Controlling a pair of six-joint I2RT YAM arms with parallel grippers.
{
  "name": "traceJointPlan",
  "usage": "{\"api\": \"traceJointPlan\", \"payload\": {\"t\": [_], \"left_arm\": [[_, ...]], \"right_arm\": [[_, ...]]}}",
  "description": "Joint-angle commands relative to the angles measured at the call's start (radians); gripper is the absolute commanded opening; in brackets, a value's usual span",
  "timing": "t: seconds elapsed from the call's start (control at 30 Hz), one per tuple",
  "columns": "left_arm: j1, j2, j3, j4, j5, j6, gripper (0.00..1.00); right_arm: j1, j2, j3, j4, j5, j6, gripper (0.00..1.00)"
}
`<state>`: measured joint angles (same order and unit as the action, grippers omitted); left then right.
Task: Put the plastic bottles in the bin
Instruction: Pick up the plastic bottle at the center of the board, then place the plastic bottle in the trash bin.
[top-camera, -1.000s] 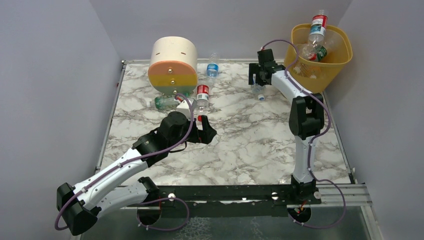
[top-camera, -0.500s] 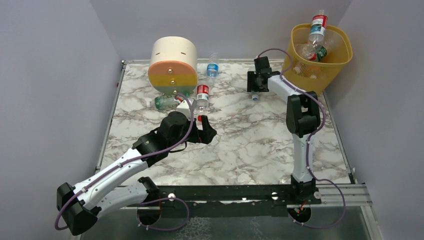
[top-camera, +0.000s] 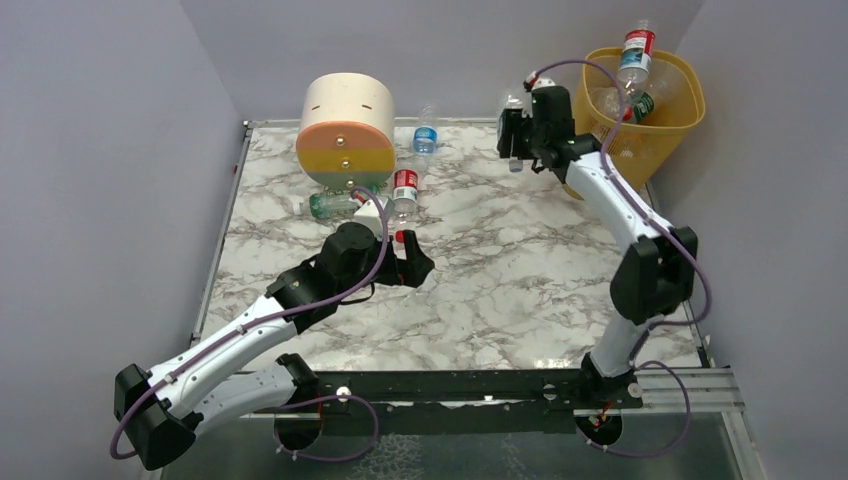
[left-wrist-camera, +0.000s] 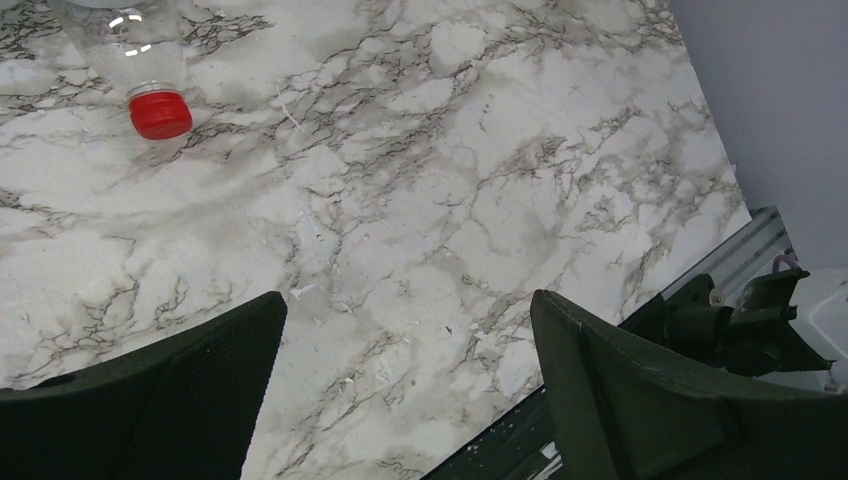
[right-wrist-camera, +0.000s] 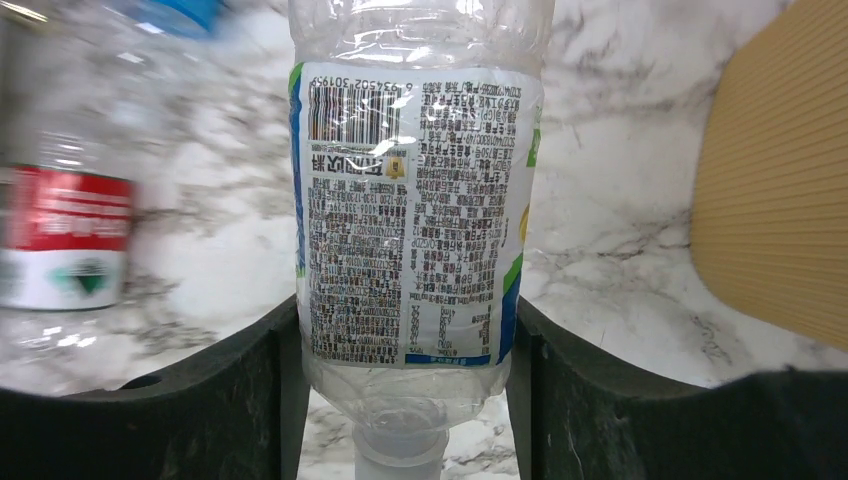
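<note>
R arm's raised, right gripper (right-wrist-camera: 405, 330) clamped on a clear bottle (right-wrist-camera: 415, 220) w/ a green-and-blue printed label. The fingers pinch the lower body just above the neck, neck pointing down toward the table. It hangs just beside the bin (top-camera: 690, 115), on the side facing the drawer unit (top-camera: 346, 130), and isn't over the rim yet. In the bin, a top bottle (top-camera: 636, 50) pokes above the rim, w/ a few more lower down.

Well away from the bin, by the drawer unit, at least three lie on the table (top-camera: 500, 270): a red-label bottle (top-camera: 405, 188), a blue-label bottle (top-camera: 426, 136) and a greenish bottle (top-camera: 328, 205). Left gripper (left-wrist-camera: 405, 380) is further from the bin still, fingers spread wide w/ nothing between. A red cap (left-wrist-camera: 160, 113) sits just ahead of it, prob. the red-label bottle's.

Handling, my guess: they look empty, so v. light and thin-walled. They'll dent under a squeeze and can squirt out of smooth pads. Best hold is across the mid-body at the label, approx centred so it doesn't swing, or near the stiffer shoulder.
</note>
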<state>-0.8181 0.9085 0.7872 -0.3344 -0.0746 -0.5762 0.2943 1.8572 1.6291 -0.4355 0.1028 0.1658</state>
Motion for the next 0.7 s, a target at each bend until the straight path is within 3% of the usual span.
{"api": "traceJointPlan", "payload": {"t": [0.0,0.27,0.47,0.67], "left_arm": [[0.003,-0.002,-0.01,0.041,-0.002,0.0,0.99],[0.003,-0.011,-0.01,0.043,0.003,0.004,0.99],[0.003,-0.02,-0.009,0.044,0.007,-0.002,0.99],[0.002,-0.038,-0.018,0.047,-0.002,0.008,0.99]], "right_arm": [[0.012,-0.211,0.016,0.056,-0.046,-0.007,0.54],[-0.028,-0.3,0.218,-0.007,0.004,0.001,0.56],[-0.271,-0.225,0.419,-0.112,-0.108,0.125,0.56],[-0.45,-0.19,0.482,-0.131,-0.143,0.188,0.56]]}}
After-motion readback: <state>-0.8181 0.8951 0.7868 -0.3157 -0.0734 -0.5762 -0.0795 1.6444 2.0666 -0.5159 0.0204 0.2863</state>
